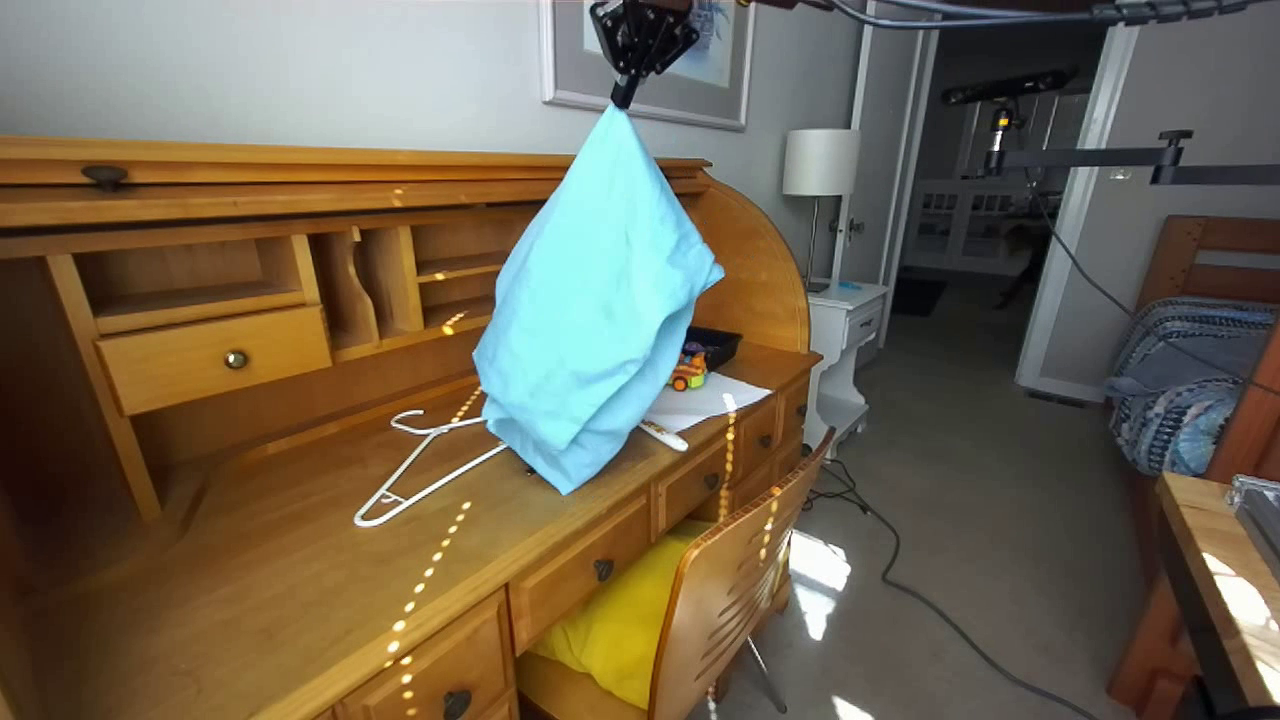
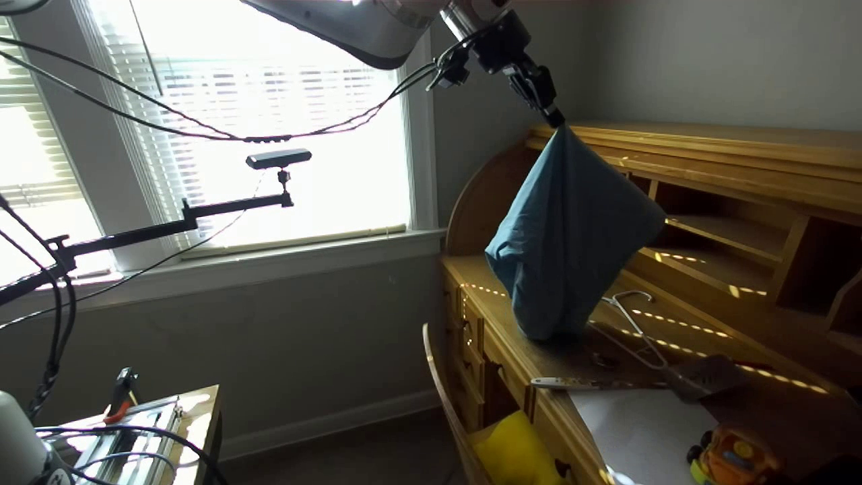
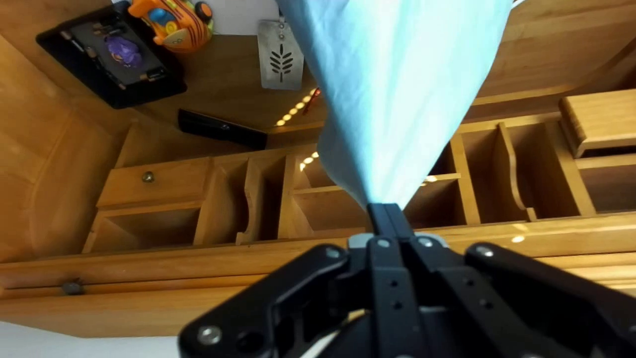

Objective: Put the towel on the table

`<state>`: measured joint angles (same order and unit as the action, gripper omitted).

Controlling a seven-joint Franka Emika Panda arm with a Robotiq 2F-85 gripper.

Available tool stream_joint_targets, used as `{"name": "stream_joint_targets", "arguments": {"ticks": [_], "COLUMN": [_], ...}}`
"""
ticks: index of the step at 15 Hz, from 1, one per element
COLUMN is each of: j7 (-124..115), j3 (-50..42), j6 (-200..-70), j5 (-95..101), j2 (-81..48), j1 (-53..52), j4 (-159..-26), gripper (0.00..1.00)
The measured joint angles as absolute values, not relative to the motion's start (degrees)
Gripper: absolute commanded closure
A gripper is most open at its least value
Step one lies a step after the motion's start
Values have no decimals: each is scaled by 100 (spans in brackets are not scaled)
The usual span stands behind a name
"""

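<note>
"Firstly, where is the towel (image 1: 600,310), and in what condition?"

"Suspended over the tabletop (image 1: 300,590) of the roll-top desk (image 1: 755,270), plain sky-blue, hanging in a creased cone. Its lowest edge is near the surface; contact cannot be confirmed from any view."

"Handling assessment?"

"Judged light, soft and floppy, with nothing to break and probably little tendency to slip. It offers no stiffness, so it should fold upon itself as the lower edge lands. One risk noted: a loose fold could catch the white clothes hanger (image 1: 440,484), which it partly hides in an exterior view."

"Point of hold?"

"The end effector (image 3: 386,209) has its jaws brought together, pinching a single peak of cloth at the very tips. Whether that peak is a corner or a mid-edge gather, I cannot tell. Adequate for so light a load; a flat lay would call for a second corner."

"And the arm?"

"The Panda arm (image 2: 377,34) reaches in from overhead, carrying the end effector well above the tabletop, slanted downward, tips lowest. Outstanding, in my opinion: lowering clear of the hanger, then release."
</note>
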<state>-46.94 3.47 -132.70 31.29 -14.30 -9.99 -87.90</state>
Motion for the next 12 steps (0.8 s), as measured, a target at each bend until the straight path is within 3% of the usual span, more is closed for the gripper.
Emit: {"name": "stream_joint_targets", "arguments": {"ticks": [12], "j7": [-4590], "j3": [93], "j6": [-12454], "j5": [3111], "j2": [-2399], "j1": [-1308], "j4": [-8201], "gripper": [100]}}
